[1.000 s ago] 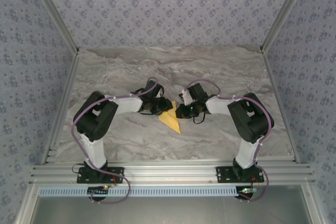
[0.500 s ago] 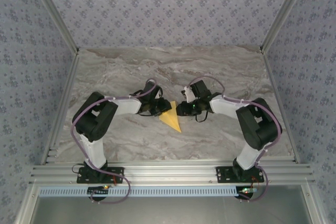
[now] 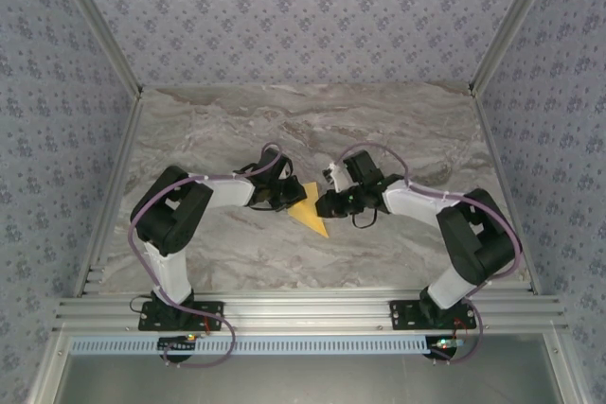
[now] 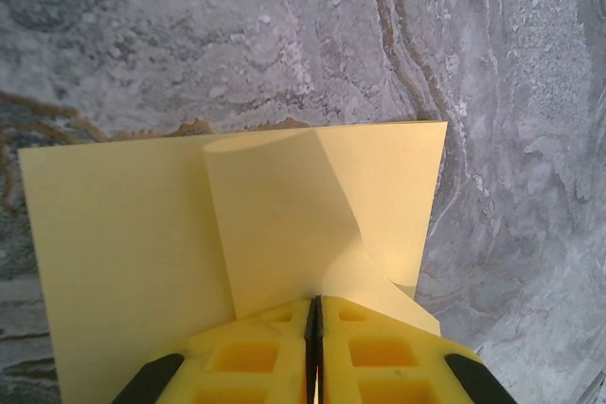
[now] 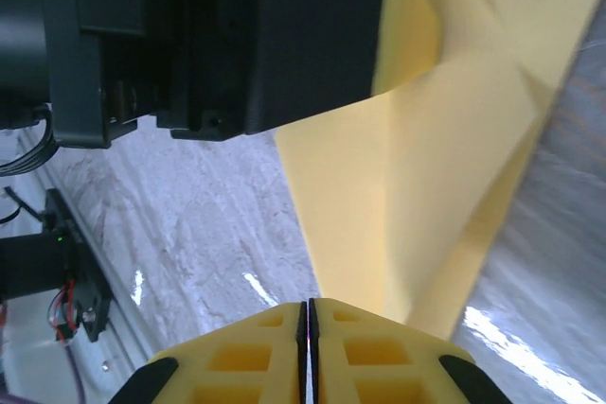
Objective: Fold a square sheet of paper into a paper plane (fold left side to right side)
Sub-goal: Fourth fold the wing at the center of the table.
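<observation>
On the table (image 3: 398, 139), the paper (image 3: 308, 210), a folded triangle whose long axis runs diagonally with its sharp tip toward the near right, has one flap pinched in the left gripper (image 4: 314, 309); the right gripper (image 5: 308, 314), jaws slightly open, abuts its opposite edge.
</observation>
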`<state>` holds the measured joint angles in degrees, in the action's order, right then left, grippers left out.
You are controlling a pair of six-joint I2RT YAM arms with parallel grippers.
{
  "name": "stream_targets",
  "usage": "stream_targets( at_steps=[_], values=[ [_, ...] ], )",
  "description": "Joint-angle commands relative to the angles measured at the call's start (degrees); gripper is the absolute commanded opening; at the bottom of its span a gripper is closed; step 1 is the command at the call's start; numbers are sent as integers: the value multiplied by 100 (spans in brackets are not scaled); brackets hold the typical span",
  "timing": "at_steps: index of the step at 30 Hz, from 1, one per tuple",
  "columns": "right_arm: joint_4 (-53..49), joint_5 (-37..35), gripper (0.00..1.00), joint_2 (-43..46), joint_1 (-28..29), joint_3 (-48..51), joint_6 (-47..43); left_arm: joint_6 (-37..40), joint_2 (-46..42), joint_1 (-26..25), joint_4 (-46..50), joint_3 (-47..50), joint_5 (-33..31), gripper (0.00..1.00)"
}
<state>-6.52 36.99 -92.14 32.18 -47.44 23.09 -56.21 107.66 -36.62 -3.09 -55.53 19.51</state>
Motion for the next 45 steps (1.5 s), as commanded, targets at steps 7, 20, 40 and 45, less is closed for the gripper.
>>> stream_targets(
  at_steps=[7, 20, 40, 45],
  values=[
    [122, 336, 12, -556, 151, -28, 118, 31, 164, -26, 634, 272, -287, 9],
    [-240, -160, 12, -640, 236, 103, -86, 57, 159, -29, 678, 262, -316, 8],
    [-526, -362, 12, -790, 340, 73, -216, 68, 194, -14, 696, 248, -320, 8],
    [-592, -385, 11, -789, 367, 107, -226, 66, 218, -3, 692, 248, -317, 8]
  ],
)
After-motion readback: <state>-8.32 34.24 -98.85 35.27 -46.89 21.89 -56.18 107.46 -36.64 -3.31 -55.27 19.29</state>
